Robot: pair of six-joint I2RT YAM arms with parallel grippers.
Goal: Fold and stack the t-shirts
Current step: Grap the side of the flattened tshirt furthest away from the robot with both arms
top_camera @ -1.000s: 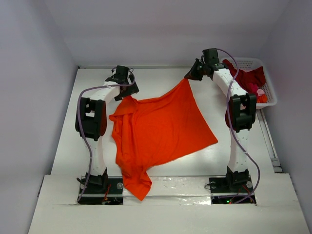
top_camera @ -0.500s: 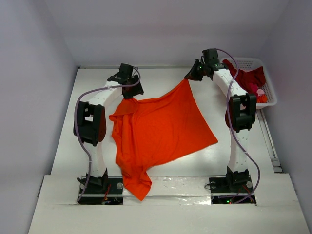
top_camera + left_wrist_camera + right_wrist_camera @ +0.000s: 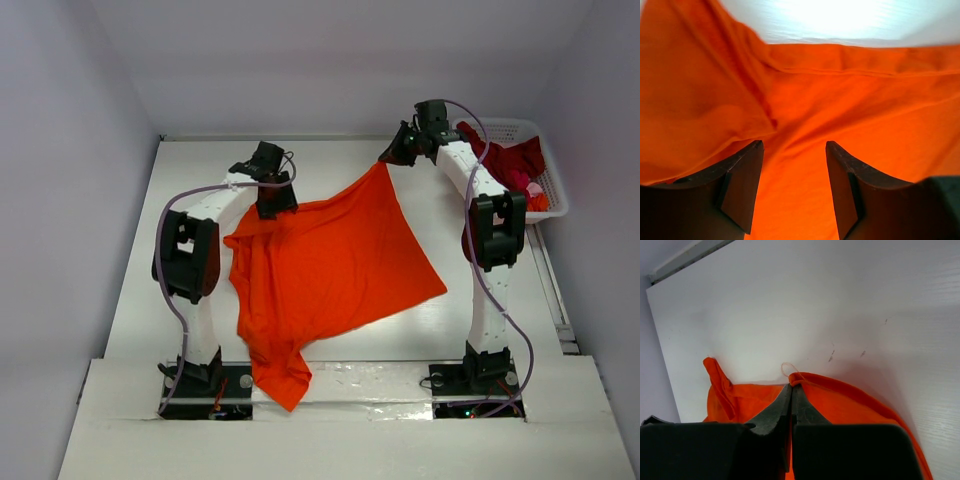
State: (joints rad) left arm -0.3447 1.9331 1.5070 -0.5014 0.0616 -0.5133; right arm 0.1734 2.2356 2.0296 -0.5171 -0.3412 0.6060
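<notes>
Bright orange fabric t-shirt [image 3: 330, 265] lies rumpled on the white surface [image 3: 135, 290] (far corner lifted), right tool [image 3: 791, 390] pinching it, left tool [image 3: 794, 150] spread.

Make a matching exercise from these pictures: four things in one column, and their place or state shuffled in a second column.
1. orange t-shirt
2. left gripper
3. right gripper
4. basket

A. jaws shut on a corner of fabric
B. far right, holding dark red t-shirts
C. spread out in the middle
D. jaws apart over orange fabric

Pairs: 1-C, 2-D, 3-A, 4-B
</notes>
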